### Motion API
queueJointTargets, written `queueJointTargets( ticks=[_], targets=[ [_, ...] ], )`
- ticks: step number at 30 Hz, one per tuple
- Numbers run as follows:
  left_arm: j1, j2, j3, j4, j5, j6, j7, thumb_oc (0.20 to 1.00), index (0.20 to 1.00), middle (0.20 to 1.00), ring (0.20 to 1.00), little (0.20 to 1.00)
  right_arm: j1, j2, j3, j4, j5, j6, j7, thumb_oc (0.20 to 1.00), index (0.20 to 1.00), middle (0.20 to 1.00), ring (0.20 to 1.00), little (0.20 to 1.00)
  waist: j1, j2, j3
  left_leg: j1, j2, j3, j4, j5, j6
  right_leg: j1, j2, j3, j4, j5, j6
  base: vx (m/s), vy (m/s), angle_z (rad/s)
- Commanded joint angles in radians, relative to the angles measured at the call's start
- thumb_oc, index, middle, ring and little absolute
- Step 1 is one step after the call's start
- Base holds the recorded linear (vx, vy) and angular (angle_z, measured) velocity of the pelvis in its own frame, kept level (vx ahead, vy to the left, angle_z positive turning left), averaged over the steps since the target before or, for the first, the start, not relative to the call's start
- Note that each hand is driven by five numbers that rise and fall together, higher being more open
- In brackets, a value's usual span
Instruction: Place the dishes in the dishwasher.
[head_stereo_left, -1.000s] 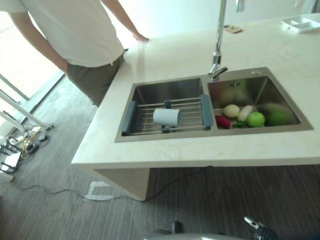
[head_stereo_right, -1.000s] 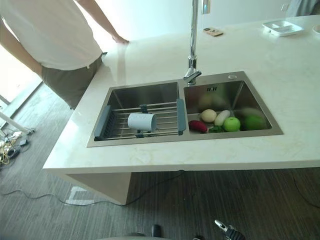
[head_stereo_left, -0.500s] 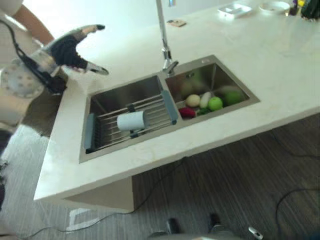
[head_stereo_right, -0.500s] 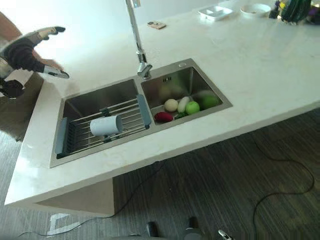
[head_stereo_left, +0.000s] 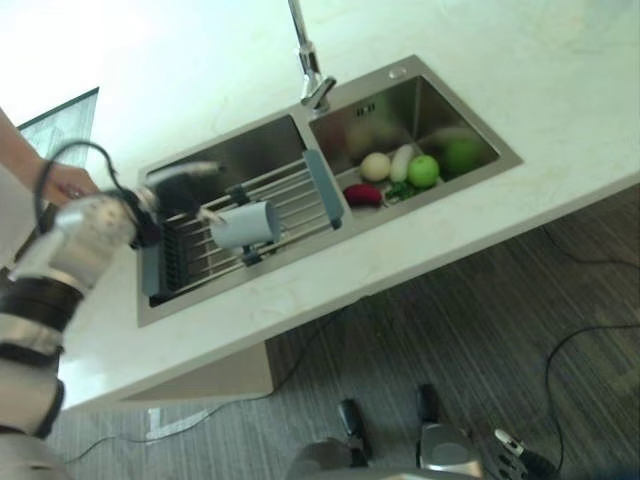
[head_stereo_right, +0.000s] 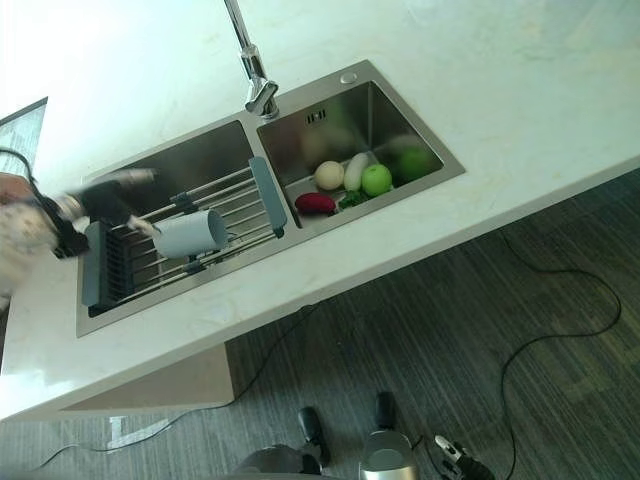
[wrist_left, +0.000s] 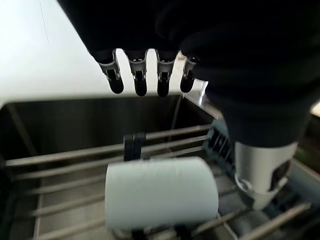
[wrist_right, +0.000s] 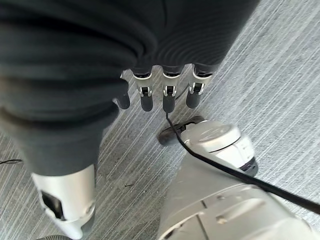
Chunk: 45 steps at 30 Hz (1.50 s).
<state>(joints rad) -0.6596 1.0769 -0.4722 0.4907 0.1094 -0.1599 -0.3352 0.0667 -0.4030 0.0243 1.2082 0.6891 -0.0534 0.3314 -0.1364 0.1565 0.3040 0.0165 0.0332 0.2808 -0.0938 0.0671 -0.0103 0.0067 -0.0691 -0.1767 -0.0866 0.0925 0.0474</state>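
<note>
The double-basin brushed stainless-steel sink (head_stereo_left: 455, 115) looks dull-shiny beside a glossy, smooth cream stone-like countertop (head_stereo_left: 560, 90). A matt pale-blue cylindrical cup (head_stereo_left: 243, 224) lies on a metal-wire drying rack with grey plastic ends (head_stereo_left: 325, 190).

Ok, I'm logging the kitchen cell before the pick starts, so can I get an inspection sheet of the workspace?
Surface: pale stone countertop with a steel double sink and a faucet.
Job's things: pale cup lying on its side on the drying rack across the left basin.
Clutter: right basin holds a green apple, a red vegetable and other produce.
Hands: left hand over the rack beside the cup, fingers straight, holding nothing; right hand low over the floor, open.
Cables: black cable on the floor.
Surroundings: grey wood-look floor; a person's hand at the counter's left end.
</note>
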Motion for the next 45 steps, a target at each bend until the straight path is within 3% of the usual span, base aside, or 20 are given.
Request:
queueJointTargets(
  ticks=[1, 11, 14, 21, 36, 45],
  targets=[
    [-0.088, 0.053, 0.049, 0.050, 0.047, -0.019, 0.040, 1.000, 1.000, 1.000, 1.000, 1.000, -0.007, 0.013, 0.004, 0.026, 0.027, -0.008, -0.007, 1.000, 1.000, 1.000, 1.000, 1.000, -0.009, -0.032, -0.015, 0.016, -0.017, -0.030, 0.065, -0.120, -0.004, -0.022, -0.098, 0.052, 0.067, -0.069, 0.132, 0.02, 0.054, 0.01],
    [-0.078, 0.010, 0.028, 0.054, 0.102, -0.009, 0.104, 1.000, 1.000, 1.000, 1.000, 1.000, -0.042, -0.006, 0.011, -0.024, 0.034, -0.007, 0.005, 1.000, 1.000, 1.000, 1.000, 1.000, -0.007, -0.037, 0.043, -0.050, -0.029, -0.043, 0.078, -0.108, 0.003, -0.087, -0.112, 0.060, 0.091, -0.053, 0.133, -0.02, 0.029, -0.01],
    [-0.082, 0.013, 0.031, 0.050, 0.117, 0.010, 0.170, 1.000, 1.000, 1.000, 1.000, 1.000, -0.050, -0.007, 0.018, -0.040, 0.035, -0.006, 0.006, 1.000, 1.000, 1.000, 1.000, 1.000, -0.006, -0.034, 0.057, -0.065, -0.033, -0.046, 0.078, -0.104, 0.003, -0.102, -0.118, 0.060, 0.097, -0.053, 0.134, -0.03, 0.045, 0.01],
    [-0.065, 0.058, 0.091, 0.066, 0.150, -0.016, 0.317, 1.000, 1.000, 1.000, 1.000, 1.000, -0.037, -0.002, 0.030, -0.068, 0.026, -0.002, -0.016, 1.000, 1.000, 1.000, 1.000, 1.000, 0.003, -0.030, 0.070, -0.079, -0.038, -0.050, 0.085, -0.100, 0.001, -0.112, -0.126, 0.046, 0.108, -0.052, 0.135, -0.02, 0.017, 0.00],
    [-0.031, 0.022, 0.100, 0.101, 0.150, 0.001, 0.323, 1.000, 1.000, 1.000, 1.000, 1.000, -0.056, -0.015, 0.025, -0.108, 0.030, 0.005, -0.007, 1.000, 1.000, 1.000, 1.000, 1.000, 0.000, -0.036, 0.115, -0.124, -0.032, -0.057, 0.114, -0.093, 0.003, -0.165, -0.127, 0.052, 0.153, -0.056, 0.129, 0.00, 0.008, -0.01],
    [0.008, -0.007, 0.133, 0.095, 0.156, 0.066, 0.328, 1.000, 1.000, 1.000, 1.000, 1.000, -0.040, 0.005, 0.018, -0.094, 0.010, 0.002, -0.015, 1.000, 1.000, 1.000, 1.000, 1.000, 0.003, -0.043, 0.086, -0.096, -0.029, -0.049, 0.117, -0.104, 0.005, -0.134, -0.123, 0.036, 0.154, -0.070, 0.127, 0.00, -0.003, 0.00]
  ],
)
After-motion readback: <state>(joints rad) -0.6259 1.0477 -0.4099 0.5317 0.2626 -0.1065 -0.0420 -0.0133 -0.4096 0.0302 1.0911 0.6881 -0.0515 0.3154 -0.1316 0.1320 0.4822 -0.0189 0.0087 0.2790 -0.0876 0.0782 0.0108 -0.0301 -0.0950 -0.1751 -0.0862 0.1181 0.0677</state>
